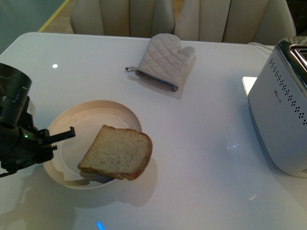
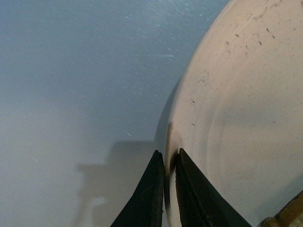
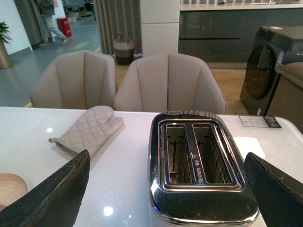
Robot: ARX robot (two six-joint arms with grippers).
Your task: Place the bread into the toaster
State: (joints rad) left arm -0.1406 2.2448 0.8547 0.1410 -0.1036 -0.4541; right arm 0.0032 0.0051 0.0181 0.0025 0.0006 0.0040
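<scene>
Bread [image 1: 117, 152] lies tilted on the cream plate [image 1: 72, 120], at the plate's 4 o'clock side, with its outer edge overhanging the rim above the white surface [image 1: 201, 143]. I judge the slice light, soft and easily crushed. The speckled crumb would dent or tear under a hard squeeze, and the slice would droop if held by one corner. The darker crust looks the firmest part. The overhanging edge seems the best place to take hold, with one pad on each flat face just inside the crust and only gentle pressure. It would then have to go edge-down into a slot.

Toaster [image 1: 283, 105] stands at 3 o'clock on the surface, well apart from the bread. The right wrist view shows both slots in its chrome top empty. A quilted oven mitt [image 1: 165, 62] lies at 12 o'clock, clear of both.

The left gripper [image 1: 57, 140] sits at the plate's 9 o'clock rim, across the plate from the bread. In the left wrist view its jaws are nearly together, and the rim runs into the thin gap between them. It appears to pinch the plate and does not touch the bread.

The right gripper [image 3: 166, 156] is spread wide and holds nothing. It faces the toaster's slotted top, with one finger showing at each side. I see no contact with the toaster.
</scene>
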